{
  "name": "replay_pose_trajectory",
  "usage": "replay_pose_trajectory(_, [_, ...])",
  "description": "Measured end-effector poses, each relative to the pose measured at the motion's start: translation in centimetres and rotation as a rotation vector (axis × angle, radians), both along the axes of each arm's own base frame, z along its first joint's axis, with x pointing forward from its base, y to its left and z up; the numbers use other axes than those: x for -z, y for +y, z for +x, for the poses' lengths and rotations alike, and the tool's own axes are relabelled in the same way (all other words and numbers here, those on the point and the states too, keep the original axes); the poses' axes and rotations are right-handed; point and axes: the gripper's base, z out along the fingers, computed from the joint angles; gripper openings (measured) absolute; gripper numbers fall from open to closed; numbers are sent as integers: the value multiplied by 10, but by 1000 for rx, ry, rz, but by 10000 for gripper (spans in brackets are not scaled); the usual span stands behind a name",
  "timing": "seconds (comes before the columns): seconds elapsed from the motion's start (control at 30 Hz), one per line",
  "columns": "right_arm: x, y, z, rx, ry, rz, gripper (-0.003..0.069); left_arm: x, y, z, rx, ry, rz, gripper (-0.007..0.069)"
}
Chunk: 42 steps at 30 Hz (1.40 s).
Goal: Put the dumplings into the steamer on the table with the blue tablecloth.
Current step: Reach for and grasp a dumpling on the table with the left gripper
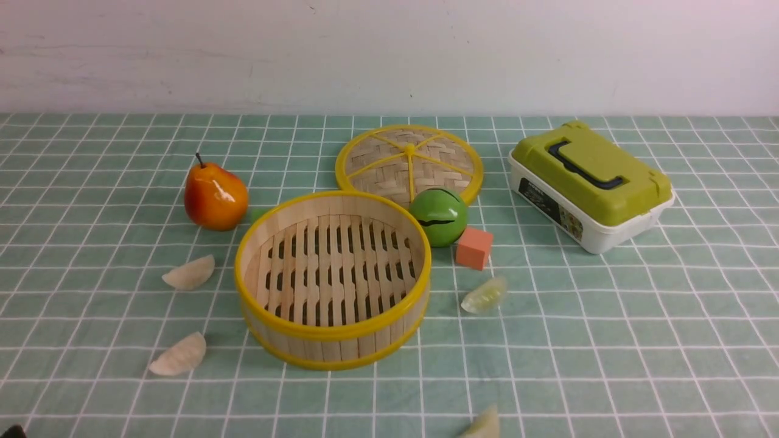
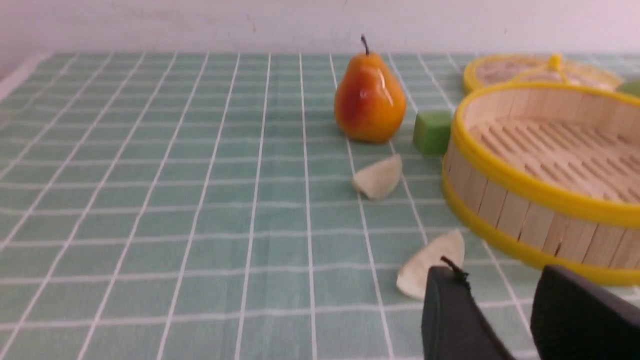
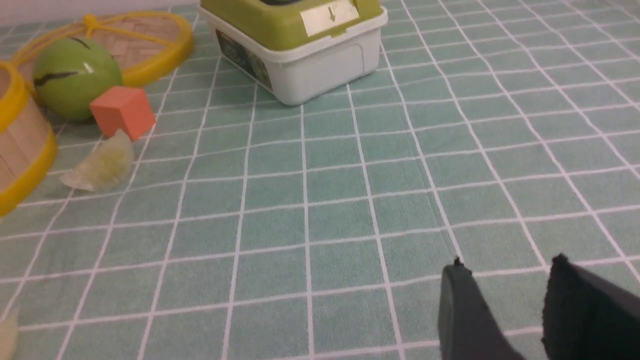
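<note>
The left gripper [image 2: 500,274] hangs low over the near-left part of the tabletop [image 1: 91,243]. Its fingers are parted and nothing is between them. Just ahead of it on the blue tablecloth [image 1: 608,340] lies the near-left dumpling [image 1: 179,355]. A second dumpling [image 1: 189,272] lies farther in, between the first and the pear [image 1: 216,196]. A small green cube [image 2: 432,131] sits just beside the steamer [image 1: 331,333], which stands mid-table with its slats bare.

Toward the far edge the lid [image 1: 409,161] lies flat. The green ball [image 1: 439,216] and the orange cube [image 1: 474,247] sit at the steamer's right. The third dumpling [image 1: 484,295] lies near that cube, and the fourth dumpling [image 1: 484,424] is cut off at the near edge of the front view. The green-lidded box [image 1: 590,182] sits far right. The right gripper [image 3: 507,265] is parted and empty too, over bare cloth well apart from any dumpling.

No dumpling is loaded, so the first pick appears to be in hand. The left arm probably needs to settle over the nearest dumpling, close gently on its glossy curved body, then lift it clear of the yellow rim.
</note>
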Motion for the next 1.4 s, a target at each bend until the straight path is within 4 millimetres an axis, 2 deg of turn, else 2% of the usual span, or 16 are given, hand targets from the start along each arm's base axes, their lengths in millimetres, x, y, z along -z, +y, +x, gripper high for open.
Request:
replay_pose_trajectory(0.3, [-38, 3, 0, -33, -423, -48, 240, -32, -2, -3, 26, -352, -14, 238])
replay_pose_trajectory(0.4, [-53, 5, -4, -50, -593, -53, 240, -43, -3, -7, 48, -478, -114, 238])
replay_pose_trajectory(0.5, [-66, 6, -11, -65, -748, -30, 240, -52, -3, -11, 99, -566, -316, 238])
replay_pose_trajectory(0.63, [-76, 6, -17, -75, -878, 34, 240, -67, -3, -15, 170, -565, -590, 223])
replay_pose_trajectory(0.7, [-83, 6, -19, -77, -896, 46, 238, -85, -3, -18, 171, -528, -615, 179])
replay_pose_trajectory(0.77, [-102, 5, -21, -74, -893, 42, 209, -123, -2, -21, 139, -482, -551, 91])
replay_pose_trajectory(0.8, [-104, 5, -21, -73, -890, 42, 204, -122, -2, -20, 132, -471, -543, 82])
replay_pose_trajectory(0.83, [-117, 5, -21, -68, -869, 42, 168, -144, -1, -14, 90, -415, -484, 18])
replay_pose_trajectory(0.9, [-138, 4, -16, -53, -775, 40, 76, -175, 1, -2, 25, -343, -413, -14])
replay_pose_trajectory(0.97, [-148, 3, -9, -41, -677, 31, 18, -188, 2, 14, -14, -280, -374, -14])
replay_pose_trajectory(1.03, [-157, 2, 6, -25, -528, 12, -16, -194, 2, 46, -66, -151, -346, -14])
replay_pose_trajectory(1.1, [-152, 1, 27, -12, -303, -13, -18, -180, 1, 85, -124, 43, -352, -14])
replay_pose_trajectory(1.17, [-141, 0, 41, -6, -134, -26, -18, -161, -1, 110, -168, 213, -357, -14])
replay_pose_trajectory(1.23, [-129, -1, 51, -4, 11, -38, -18, -148, -3, 124, -187, 332, -348, -14])
replay_pose_trajectory(1.3, [-106, 0, 61, -22, 289, -48, -17, -119, -9, 146, -182, 610, -283, -14])
replay_pose_trajectory(1.4, [-90, 6, 68, -107, 478, -63, -18, -98, -18, 161, -90, 835, -200, -14])
